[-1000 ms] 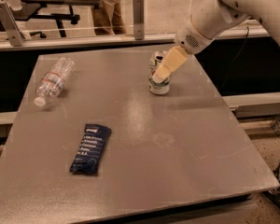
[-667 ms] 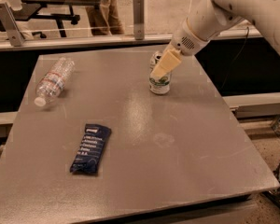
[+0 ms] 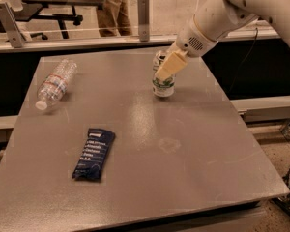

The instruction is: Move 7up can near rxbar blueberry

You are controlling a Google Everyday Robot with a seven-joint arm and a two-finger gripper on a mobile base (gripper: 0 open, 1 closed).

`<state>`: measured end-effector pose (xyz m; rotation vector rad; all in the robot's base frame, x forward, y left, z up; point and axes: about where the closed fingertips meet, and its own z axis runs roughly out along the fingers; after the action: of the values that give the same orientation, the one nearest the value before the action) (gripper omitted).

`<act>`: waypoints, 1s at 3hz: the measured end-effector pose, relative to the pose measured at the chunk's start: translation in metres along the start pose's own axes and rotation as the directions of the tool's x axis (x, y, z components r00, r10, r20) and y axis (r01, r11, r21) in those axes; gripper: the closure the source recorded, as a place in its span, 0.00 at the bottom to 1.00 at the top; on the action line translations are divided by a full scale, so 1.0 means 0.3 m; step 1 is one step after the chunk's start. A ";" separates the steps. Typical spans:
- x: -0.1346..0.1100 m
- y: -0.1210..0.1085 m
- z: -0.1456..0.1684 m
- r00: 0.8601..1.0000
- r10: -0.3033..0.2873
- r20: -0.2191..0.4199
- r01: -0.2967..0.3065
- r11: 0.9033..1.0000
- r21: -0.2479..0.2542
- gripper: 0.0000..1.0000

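The 7up can (image 3: 163,86), silver-white with green markings, stands upright on the grey table (image 3: 193,149) at the back, right of centre. My gripper (image 3: 165,71) comes down from the upper right and sits right at the can, covering its upper half. The rxbar blueberry (image 3: 94,153), a flat dark navy wrapper with white text, lies at the front left of the table, well away from the can.
A clear plastic water bottle (image 3: 55,84) lies on its side at the table's back left. A rail with a grey post (image 3: 143,12) runs behind the table. The table's right edge is near the arm.
My gripper has moved a little left over the can's upper half. The can has shifted very slightly left; the bar and the bottle have not moved.
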<state>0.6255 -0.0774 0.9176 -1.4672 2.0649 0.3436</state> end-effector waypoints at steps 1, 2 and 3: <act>-0.055 0.091 -0.033 0.997 -0.062 0.038 0.064 0.997 -0.040 1.00; -0.107 0.204 -0.051 0.989 -0.132 0.072 0.137 0.987 -0.081 1.00; -0.131 0.297 -0.037 0.980 -0.177 0.087 0.187 0.974 -0.127 1.00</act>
<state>0.5488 -0.0204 0.9388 -1.6833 1.8618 0.4650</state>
